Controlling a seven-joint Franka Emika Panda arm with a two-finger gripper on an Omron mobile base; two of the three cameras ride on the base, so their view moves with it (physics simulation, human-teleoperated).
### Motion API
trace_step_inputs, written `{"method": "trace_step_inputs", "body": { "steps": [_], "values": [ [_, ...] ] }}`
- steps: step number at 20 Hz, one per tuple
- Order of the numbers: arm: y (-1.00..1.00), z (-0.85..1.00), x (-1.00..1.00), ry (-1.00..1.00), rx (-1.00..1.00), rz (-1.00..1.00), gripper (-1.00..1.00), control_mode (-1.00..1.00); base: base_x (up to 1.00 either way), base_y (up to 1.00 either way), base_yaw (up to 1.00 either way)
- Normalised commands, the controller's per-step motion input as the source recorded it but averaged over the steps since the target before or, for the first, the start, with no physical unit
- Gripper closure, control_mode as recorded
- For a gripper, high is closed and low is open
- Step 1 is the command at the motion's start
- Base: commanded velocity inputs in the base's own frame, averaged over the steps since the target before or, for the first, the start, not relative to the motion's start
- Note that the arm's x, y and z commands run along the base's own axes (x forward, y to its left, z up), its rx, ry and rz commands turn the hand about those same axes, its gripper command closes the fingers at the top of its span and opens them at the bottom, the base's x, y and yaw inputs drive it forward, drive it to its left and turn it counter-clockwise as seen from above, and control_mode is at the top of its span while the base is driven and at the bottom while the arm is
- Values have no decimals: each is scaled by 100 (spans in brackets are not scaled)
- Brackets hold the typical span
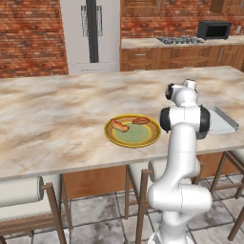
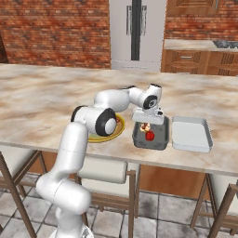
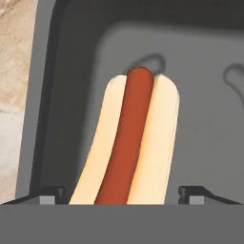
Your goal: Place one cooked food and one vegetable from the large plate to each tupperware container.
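A hot dog (image 3: 128,143) in a pale bun lies on the floor of a grey tupperware container (image 3: 209,124). My gripper (image 3: 121,193) hangs straight over it, open, with a dark fingertip on each side of the bun and a small gap to it. In the right base view the gripper (image 2: 148,123) is low over the near container (image 2: 139,139), which also holds a small round red piece (image 2: 149,135). A second container (image 2: 190,135) lies beside it on the right. The large plate (image 1: 132,142) carries another hot dog (image 1: 119,126) and a reddish piece (image 1: 141,120).
Everything rests on a long marble counter (image 1: 57,114). Stools (image 1: 28,195) stand along its near side. A brick wall, a fridge (image 1: 90,33) and cabinets with a microwave (image 1: 214,29) lie far behind.
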Motion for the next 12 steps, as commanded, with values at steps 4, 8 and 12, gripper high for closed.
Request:
{"method": "trace_step_inputs", "body": {
  "steps": [4,8,12],
  "values": [
    [1,7,0,0,0,-3,-100,-100,0,0,0],
    [11,40,0,1,-7,-14,-100,-100,0,0,0],
    [54,46,-18,0,-1,-28,-100,-100,0,0,0]
  ]
}}
